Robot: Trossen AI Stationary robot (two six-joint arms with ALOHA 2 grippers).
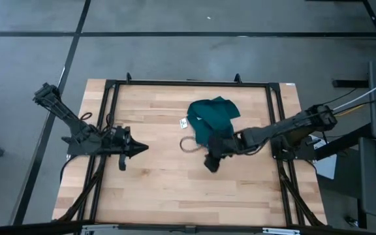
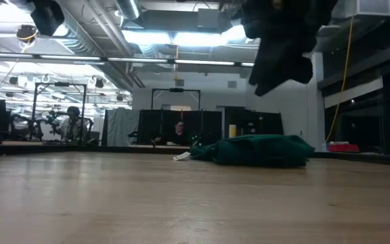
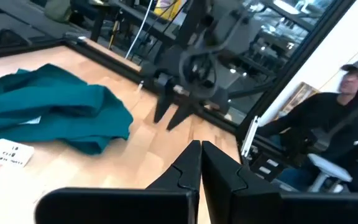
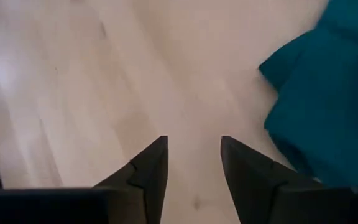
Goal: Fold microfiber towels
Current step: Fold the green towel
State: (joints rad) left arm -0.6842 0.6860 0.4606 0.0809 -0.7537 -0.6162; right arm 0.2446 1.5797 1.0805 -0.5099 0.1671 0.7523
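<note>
The right gripper (image 4: 193, 163) stands with its two dark fingers parted and nothing between them, over bare wood just beside the near edge of the microfiber towel (image 1: 212, 119). In the high view this gripper (image 1: 212, 161) sits just on the near side of the cloth, its arm reaching in from the table's right side.

The towel lies crumpled in a loose heap a little toward the far side of the wooden table (image 1: 155, 189), right of centre. It is a dark teal cloth, bunched into soft overlapping folds, with a small white label (image 3: 9, 152) showing at its edge on the left arm's side. From table height the heap (image 2: 256, 150) is low and rounded, slumped under its own weight.

It looks light, limp and not slippery; it should drape and sag from any point it is lifted by, and nothing about it seems fragile. A pinch in the middle would likely only gather a wad. The better hold is probably a single layer at a corner or along a free hem, and the edge nearest the right gripper and the label side seem the easiest places to find one.

The left gripper (image 1: 136, 147) waits well apart at the table's left, fingers pressed together and empty.
</note>
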